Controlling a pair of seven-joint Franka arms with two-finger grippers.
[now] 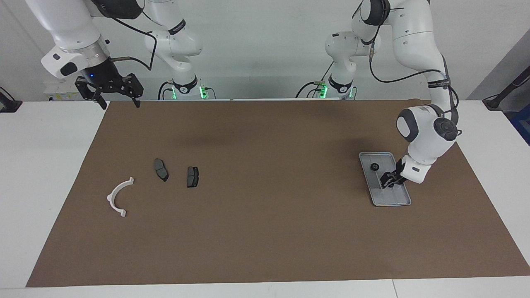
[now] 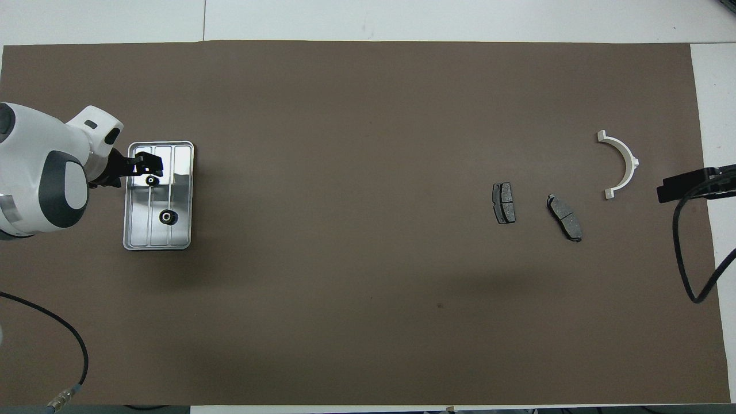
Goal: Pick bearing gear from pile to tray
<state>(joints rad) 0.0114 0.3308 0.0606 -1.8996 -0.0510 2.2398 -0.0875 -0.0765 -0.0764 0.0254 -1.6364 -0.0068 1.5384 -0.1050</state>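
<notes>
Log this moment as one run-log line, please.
left gripper: open, low in tray | two black rings in tray | right gripper: open, waiting raised

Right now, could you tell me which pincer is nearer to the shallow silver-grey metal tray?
Left. The left pincer is low over the shallow silver-grey metal tray; the right pincer waits raised at the right arm's end.

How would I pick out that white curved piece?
Start on the brown mat, at the right arm's end. Three loose parts lie there; the white half-ring bracket lies farthest from the tray. Its neighbours, two dark grey plates, are flat pads.
</notes>
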